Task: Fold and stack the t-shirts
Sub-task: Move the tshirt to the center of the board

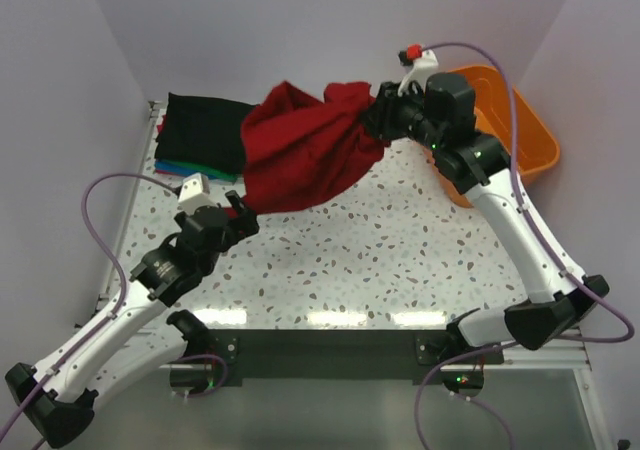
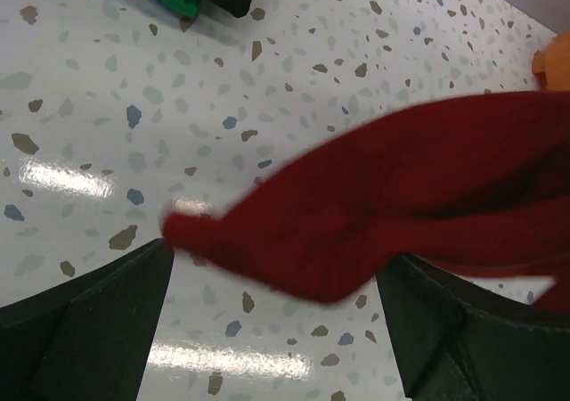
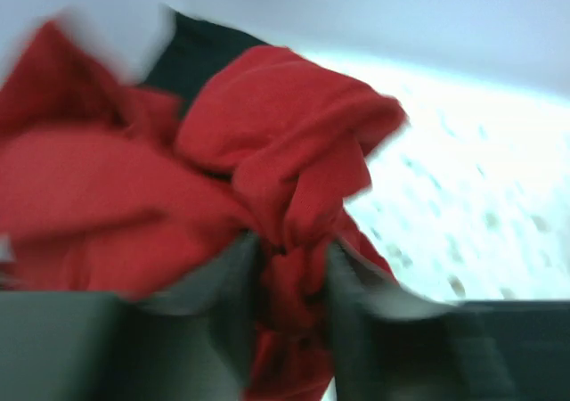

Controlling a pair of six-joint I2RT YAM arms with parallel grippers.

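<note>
The left gripper (image 1: 240, 213) hovers on the near side of the stack (image 1: 205, 130), over the speckled bench (image 1: 380, 250). Its jaws stand wide apart and hold nothing. In the left wrist view a blurred corner of the red shirt (image 1: 300, 150) hangs between the two dark fingers (image 2: 98, 321); whether it touches either one cannot be told. The red shirt is bunched and stretched just right of the stack. From above, its left edge covers the stack's right side, and its lower corner reaches down toward the left gripper. Farther back, right of the stack, the right gripper (image 1: 378, 120) has its jaws clamped on a twisted fold at the shirt's far right end. The right wrist view is blurred but shows cloth pinched between the fingers (image 3: 236, 285). The stack lies at the bench's far left corner, with a folded black shirt (image 1: 200, 125) on top and teal (image 1: 205, 175) and blue (image 1: 168, 168) edges showing beneath its near side. An orange basket (image 1: 525, 130) sits well right of the stack, behind the right arm.
</note>
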